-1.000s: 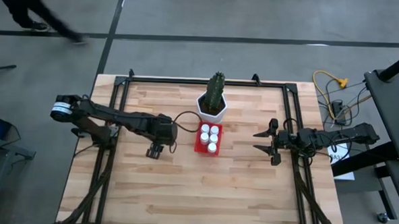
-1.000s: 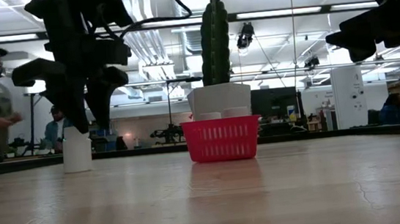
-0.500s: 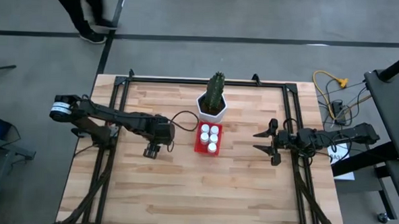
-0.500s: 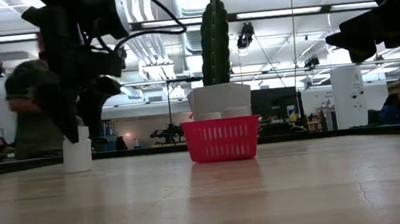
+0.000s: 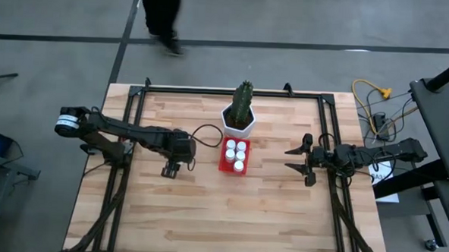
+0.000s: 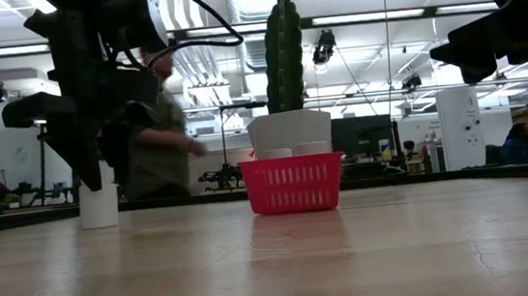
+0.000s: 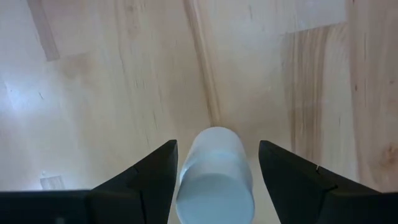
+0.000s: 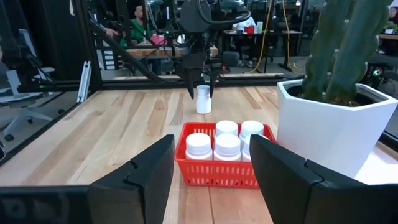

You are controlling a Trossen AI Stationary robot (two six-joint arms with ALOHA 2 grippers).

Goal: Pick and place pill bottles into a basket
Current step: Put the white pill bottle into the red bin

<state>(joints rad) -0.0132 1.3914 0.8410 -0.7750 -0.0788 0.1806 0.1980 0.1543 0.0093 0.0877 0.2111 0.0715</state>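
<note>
High view, we see five bottles (image 5: 235, 154) packed in the basket (image 5: 223, 162), the sixth bottle (image 7: 214, 174) upright on bare wood left of the basket, left gripper (image 5: 172, 170) open astride it, not yet closed, right gripper (image 5: 299, 161) open, well right of the basket, free board between.

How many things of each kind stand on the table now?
Pill bottles in the basket: 5
Pill bottle between the left gripper fingers: 1
Basket: 1
Plant pot with cactus: 1
Total: 8
</note>
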